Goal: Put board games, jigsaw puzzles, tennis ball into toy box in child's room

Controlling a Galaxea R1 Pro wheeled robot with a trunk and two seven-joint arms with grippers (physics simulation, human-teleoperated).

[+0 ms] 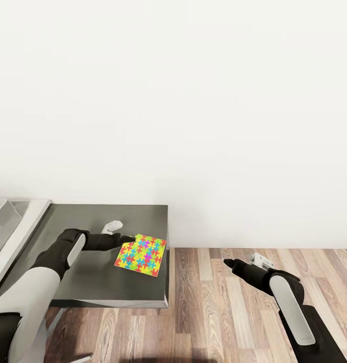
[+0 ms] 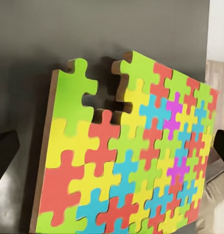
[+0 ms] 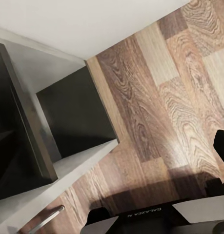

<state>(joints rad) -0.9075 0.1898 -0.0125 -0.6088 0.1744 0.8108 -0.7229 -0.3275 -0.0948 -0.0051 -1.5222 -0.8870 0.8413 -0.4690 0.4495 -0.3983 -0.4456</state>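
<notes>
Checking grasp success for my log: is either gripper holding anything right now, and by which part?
Nothing is clearly held. The left gripper is open at the jigsaw puzzle's far left corner; the right gripper hangs over the floor.

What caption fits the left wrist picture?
Open left pincer closing in on a colourful jigsaw puzzle on the dark table.

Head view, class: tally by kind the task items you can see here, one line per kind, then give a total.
Jigsaw puzzle: 1
Toy box, corner showing: 1
Board games: 0
Tennis balls: 0
Total: 2
</notes>
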